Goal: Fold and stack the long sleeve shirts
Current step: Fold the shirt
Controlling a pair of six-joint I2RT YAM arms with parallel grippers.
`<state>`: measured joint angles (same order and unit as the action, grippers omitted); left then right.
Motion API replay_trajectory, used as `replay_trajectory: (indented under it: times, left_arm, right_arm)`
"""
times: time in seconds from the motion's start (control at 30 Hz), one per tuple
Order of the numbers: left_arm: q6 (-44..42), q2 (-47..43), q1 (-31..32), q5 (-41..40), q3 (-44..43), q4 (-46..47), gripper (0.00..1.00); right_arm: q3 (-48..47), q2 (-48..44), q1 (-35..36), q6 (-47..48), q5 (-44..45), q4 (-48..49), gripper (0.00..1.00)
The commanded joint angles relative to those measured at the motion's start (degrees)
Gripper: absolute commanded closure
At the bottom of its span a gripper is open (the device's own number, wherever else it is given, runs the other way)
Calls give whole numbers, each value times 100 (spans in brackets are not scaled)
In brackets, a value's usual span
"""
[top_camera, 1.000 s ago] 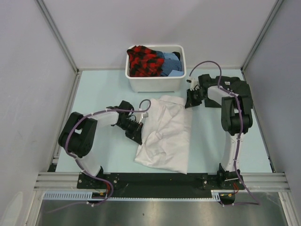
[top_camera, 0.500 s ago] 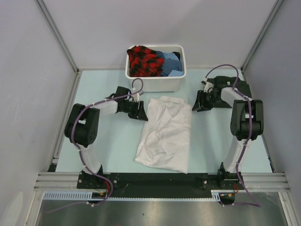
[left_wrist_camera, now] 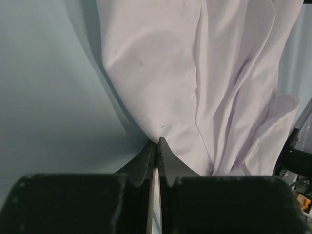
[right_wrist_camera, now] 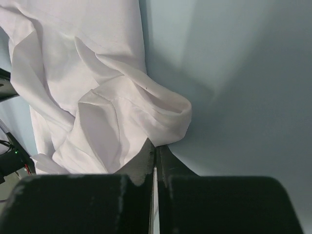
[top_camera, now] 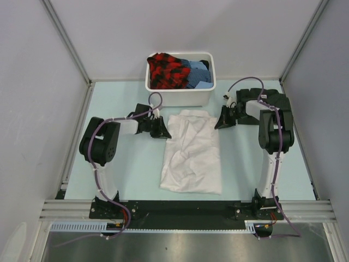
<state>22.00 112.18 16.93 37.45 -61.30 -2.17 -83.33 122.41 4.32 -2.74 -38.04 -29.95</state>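
While the white shirt [top_camera: 191,155] is lying lengthwise on the table [top_camera: 125,164] between the two arms, just in front of the tub [top_camera: 180,98], the left gripper [left_wrist_camera: 158,144] is pinching its far left corner. The right gripper [right_wrist_camera: 156,148] is clamping tightly on the cloth at the far right corner.
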Motion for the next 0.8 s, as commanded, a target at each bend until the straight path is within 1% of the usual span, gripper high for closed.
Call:
replay_trajectory:
  times: [0.0,0.1,0.13,0.2,0.23,0.27,0.3,0.33,0.37,0.4,0.43,0.5,0.53,0.57,0.6,0.63,0.7,0.73,0.77]
  left_arm:
    - [156,-161,-172,-150,267,191,100]
    - [-19,-223,-374,-151,329,165,100]
    - [-64,-206,-435,-72,303,173,100]
    - [-169,-240,-454,330,145,156,75]
    - [-204,-406,-445,437,127,191,64]
    - [-248,-555,-445,578,144,200,52]
    - [-397,-705,-445,753,240,200,48]
    - [-529,-1037,-445,833,319,95,44]
    - [-669,-1206,-445,869,486,-36,43]
    - [-906,-1381,-445,982,583,-142,44]
    - [-1012,-1575,-445,1027,697,-326,44]
    - [-1294,-2137,-427,993,1075,-467,45]
    - [-1390,-2287,-392,923,1172,-651,46]
    - [-1713,-2471,-340,852,1242,-792,49]
    - [-1908,-2516,-270,730,1217,-1002,51]
    - [-2075,-2526,-78,459,1182,-1370,56]
    - [-2480,-2447,222,185,980,-1618,57]
    - [-2586,-2368,589,-191,866,-1872,57]
    - [-2735,-2289,749,-299,595,-1979,56]
  right_arm:
    - [-472,511,148,-59,385,368,100]
    - [-902,714,271,-139,333,306,100]
    - [-983,766,280,-130,315,141,100]
    - [-1054,688,184,62,324,-80,93]
    - [-1028,592,123,150,280,-350,87]
    - [-966,347,-87,230,210,-492,83]
    - [-896,136,-193,256,35,-624,78]
    - [-661,-83,-325,535,-36,-791,67]
    - [-536,-582,-387,660,-124,-862,63]
    - [-405,-830,-657,765,-264,-915,59]
    - [-160,-1068,-721,1028,-335,-1046,55]
    - [26,-1734,-704,1258,-466,-1222,53]
    - [114,-1947,-652,1398,-528,-1415,54]
    - [307,-2114,-547,1565,-564,-1469,55]
    - [422,-2421,-285,1618,-564,-1495,56]
    - [536,-2537,-126,1636,-555,-1513,57]
    - [931,-2809,130,1602,-512,-1435,61]
    - [1107,-2871,366,1567,-468,-1295,62]
    - [1343,-2924,438,1514,-450,-1267,64]
